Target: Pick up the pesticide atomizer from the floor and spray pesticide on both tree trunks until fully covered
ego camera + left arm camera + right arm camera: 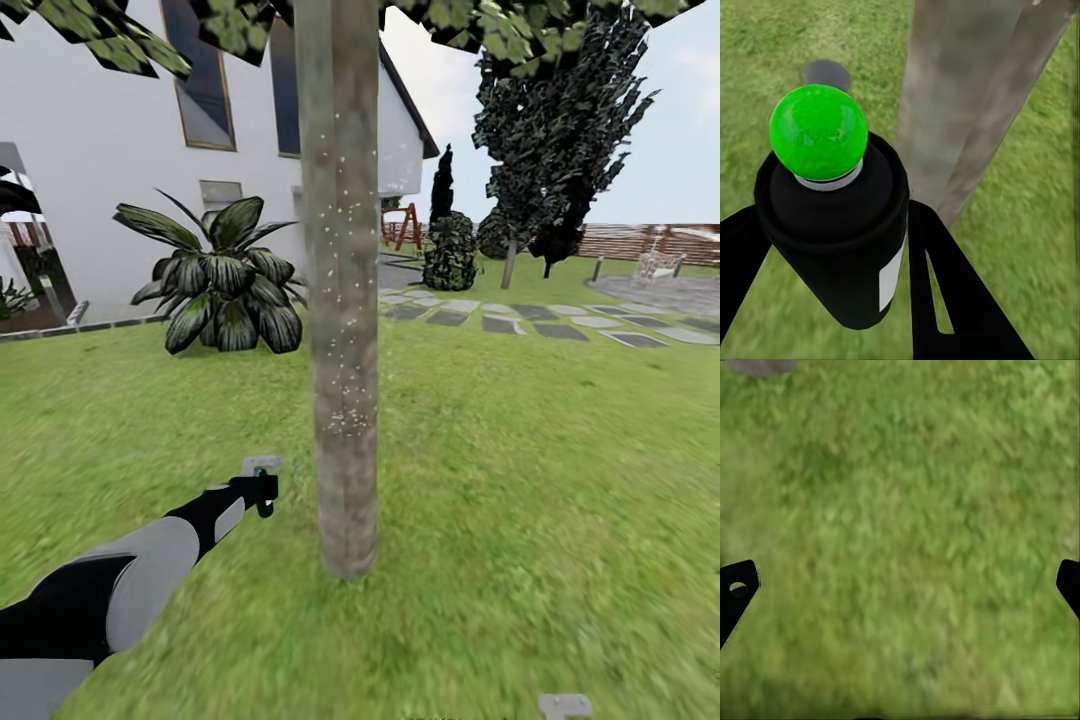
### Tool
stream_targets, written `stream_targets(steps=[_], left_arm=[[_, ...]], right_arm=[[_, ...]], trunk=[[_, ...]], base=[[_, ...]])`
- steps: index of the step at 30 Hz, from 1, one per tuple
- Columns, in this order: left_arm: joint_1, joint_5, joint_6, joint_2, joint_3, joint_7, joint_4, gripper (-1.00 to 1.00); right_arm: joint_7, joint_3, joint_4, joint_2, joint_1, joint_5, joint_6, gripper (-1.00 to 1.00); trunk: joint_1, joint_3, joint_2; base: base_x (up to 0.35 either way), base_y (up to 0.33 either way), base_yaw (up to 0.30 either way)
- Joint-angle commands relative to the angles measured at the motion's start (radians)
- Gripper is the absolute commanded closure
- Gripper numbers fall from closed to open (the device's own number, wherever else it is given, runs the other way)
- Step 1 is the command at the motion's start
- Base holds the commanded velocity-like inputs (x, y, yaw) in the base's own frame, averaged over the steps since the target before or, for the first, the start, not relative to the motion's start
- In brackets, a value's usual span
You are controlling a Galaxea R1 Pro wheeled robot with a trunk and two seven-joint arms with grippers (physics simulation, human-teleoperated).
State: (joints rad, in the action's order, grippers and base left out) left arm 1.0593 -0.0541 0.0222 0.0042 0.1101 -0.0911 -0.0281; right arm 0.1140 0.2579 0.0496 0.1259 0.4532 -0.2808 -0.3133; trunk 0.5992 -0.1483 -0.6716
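Note:
A pesticide atomizer (832,232), a black bottle with a round bright green cap and a white label, sits between the fingers of my left gripper (832,217), which is shut on it. In the head view my left gripper (262,485) is held out low, just left of the tree trunk (340,300). The trunk is a thick grey-brown column rising from the lawn, dotted with fine white specks over its middle stretch. The same tree trunk (967,97) stands close behind the bottle. My right gripper (900,585) hangs open over bare grass.
A low palm-like plant (225,275) grows left of the trunk in front of the white house (110,140). Stepping stones (520,320), dark conifers (555,140) and a slat fence (640,240) lie to the back right. Lawn surrounds the trunk.

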Motion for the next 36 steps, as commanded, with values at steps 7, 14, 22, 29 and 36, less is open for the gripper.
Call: stream_targets(steps=[7, 14, 22, 29, 36], left_arm=[[0.0, -0.007, 0.004, 0.0, 0.007, -0.004, -0.001, 1.0], [0.0, -0.007, 0.004, -0.001, 0.007, -0.004, -0.001, 1.0], [0.0, -0.007, 0.003, -0.001, 0.007, -0.004, -0.001, 1.0], [0.0, -0.007, 0.004, -0.001, 0.007, -0.004, -0.001, 1.0], [0.0, -0.007, 0.004, -0.002, 0.007, -0.004, -0.001, 1.0]], right_arm=[[0.007, 0.006, 0.005, -0.001, 0.002, -0.011, -0.007, -1.0], [0.007, 0.006, 0.005, -0.002, 0.002, -0.011, -0.007, -1.0], [0.007, 0.006, 0.006, -0.002, 0.002, -0.011, -0.007, -1.0], [0.007, 0.006, 0.005, -0.002, 0.002, -0.011, -0.006, -1.0], [0.007, 0.006, 0.005, -0.002, 0.002, -0.011, -0.006, -1.0]], trunk=[[0.0, -0.002, -0.001], [0.0, -0.002, -0.001], [0.0, -0.002, -0.001], [0.0, -0.003, -0.001], [0.0, -0.012, -0.001]], base=[[0.0, 0.35, -0.299], [0.0, 0.35, -0.3], [0.0, 0.35, -0.3], [0.0, 0.35, -0.294], [0.0, 0.35, -0.211]])
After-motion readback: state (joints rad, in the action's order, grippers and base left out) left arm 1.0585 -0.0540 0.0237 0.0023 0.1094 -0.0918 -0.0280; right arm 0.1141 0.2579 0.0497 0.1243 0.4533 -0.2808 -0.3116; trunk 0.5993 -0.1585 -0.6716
